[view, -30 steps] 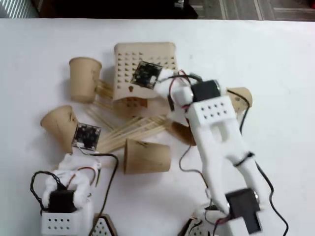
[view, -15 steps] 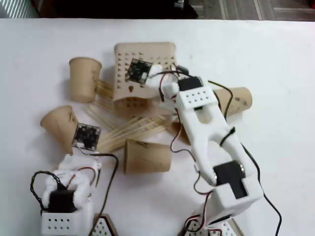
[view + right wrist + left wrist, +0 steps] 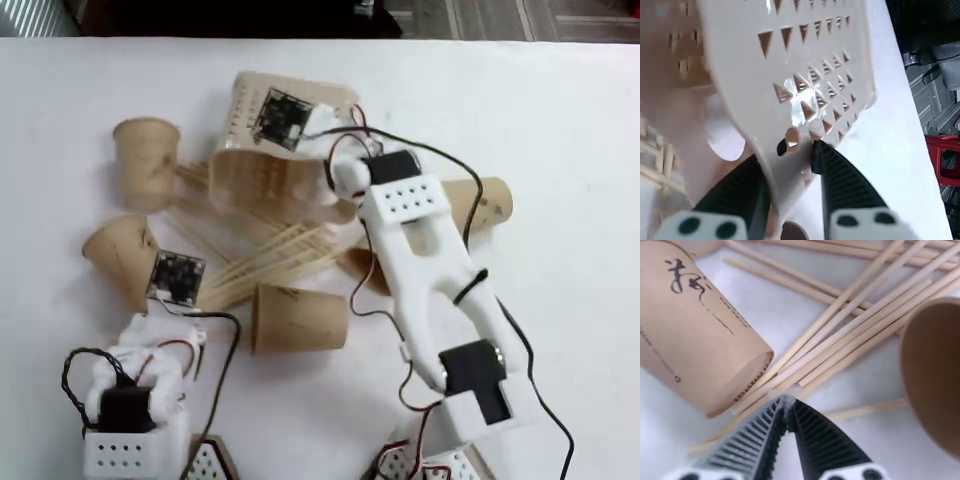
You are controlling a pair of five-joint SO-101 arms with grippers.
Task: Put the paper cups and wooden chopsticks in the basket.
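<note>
**Basket tipped, cups and sticks waiting.** Your right gripper pinches the perforated wall of the basket, one finger inside and one outside. The basket stands tilted on the white table rather than flat.

Your left gripper has its jaws pressed together on nothing. It hangs on the arms' side of the basket, to its left, over the wooden chopsticks that fan out from the basket's near edge.

Paper cups lie about the basket. One cup is just to its left and another is to its right, beside the right arm. Two more, the near-left cup and the near cup, lie on the arms' side.

The basket looks to be thin, light plastic that will flex and swing in a one-sided pinch, so keep your hold close to the rim. The cups are probably light, easily crushed and prone to rolling. Take each by the lip, one finger inside.

The chopsticks seem stiff, smooth and flat against the table. Pinch a few across their middles.
</note>
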